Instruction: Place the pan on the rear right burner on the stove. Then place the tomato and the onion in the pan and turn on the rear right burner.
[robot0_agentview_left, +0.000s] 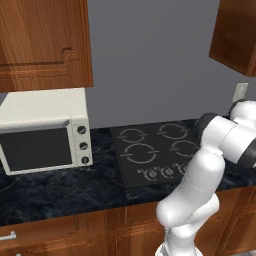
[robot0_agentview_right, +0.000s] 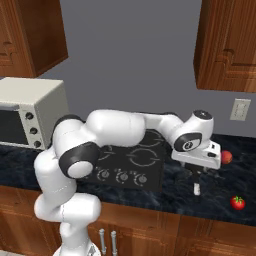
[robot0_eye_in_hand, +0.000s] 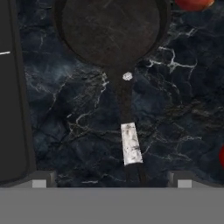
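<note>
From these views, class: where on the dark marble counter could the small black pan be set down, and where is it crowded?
Free: the dark marble counter between the white microwave and the black glass cooktop, whose four rings are bare. Crowded: right of the cooktop, where the open gripper hangs over the black pan, near the round reddish onion and red tomato.

Kitchen: stove (robot0_agentview_left: 155, 152) set in dark marble counter (robot0_agentview_left: 60, 187), wood cabinets (robot0_agentview_left: 45, 42), microwave (robot0_agentview_left: 45, 130).
</note>
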